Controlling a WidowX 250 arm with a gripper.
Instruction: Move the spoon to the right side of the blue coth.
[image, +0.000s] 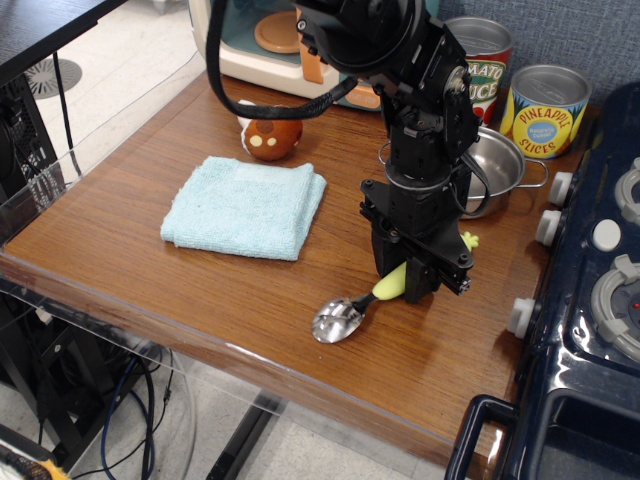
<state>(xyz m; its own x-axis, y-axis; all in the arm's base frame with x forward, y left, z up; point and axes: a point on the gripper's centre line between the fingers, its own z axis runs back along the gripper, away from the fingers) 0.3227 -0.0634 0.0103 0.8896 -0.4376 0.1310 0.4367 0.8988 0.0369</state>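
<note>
The gripper (405, 276) is down at the table, its jaws pinching the spoon's (352, 310) yellow handle. The spoon lies right of the cloth (245, 206), well apart from it, bowl toward the table's front edge. Behind the arm sit the pot (490, 170) and two cans (545, 108), with a mushroom toy (270, 138) behind the cloth

Brown wood table (150, 270) with clear plastic edge, light floor (130, 70) far left, blue-grey fabric wall (580, 35) far right, dark blue toy stove (590, 330) on right, cables (120, 410) underneath.
</note>
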